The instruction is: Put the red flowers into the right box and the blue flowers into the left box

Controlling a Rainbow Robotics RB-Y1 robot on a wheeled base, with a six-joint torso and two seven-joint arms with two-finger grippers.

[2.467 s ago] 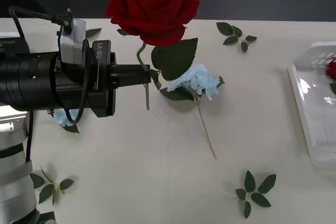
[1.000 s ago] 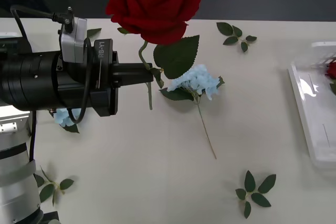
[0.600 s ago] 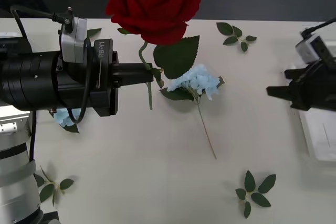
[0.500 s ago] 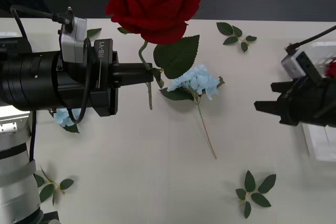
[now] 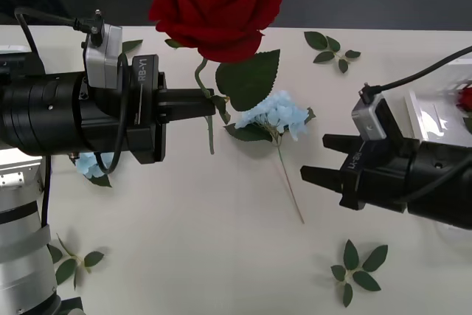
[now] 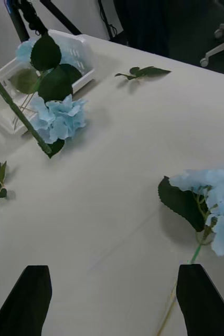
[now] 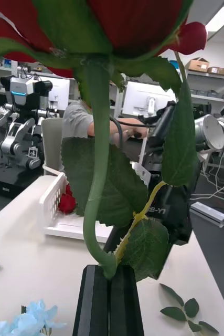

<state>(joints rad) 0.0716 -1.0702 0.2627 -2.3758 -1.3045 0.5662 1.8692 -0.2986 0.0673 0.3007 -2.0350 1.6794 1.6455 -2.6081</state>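
My left gripper [image 5: 213, 105] is shut on the green stem of a red flower [image 5: 214, 5] and holds it upright, high above the table; its fingers [image 7: 93, 299] pinch the stem about midway. A blue flower [image 5: 276, 116] lies mid-table with its stem pointing toward me. My right gripper [image 5: 314, 157] hovers open just right of that stem, with the bloom [image 6: 216, 197] ahead of its spread fingers [image 6: 30, 304]. The right box [image 5: 435, 119] holds a red flower [image 5: 465, 97]. The left box [image 6: 70, 55] holds a blue flower [image 6: 25, 50]. Another blue flower [image 6: 59, 118] lies beside it.
Flowerless leaf sprigs lie at the back right [image 5: 332, 49], at the front right [image 5: 358, 265], at the front left [image 5: 71, 262] and behind the left arm [image 5: 130, 46]. Open tabletop [image 5: 214, 234] lies between the arms.
My right arm has come in from the right edge and moved left toward the blue flower, fingers open. The left arm with the red flower has stayed still.
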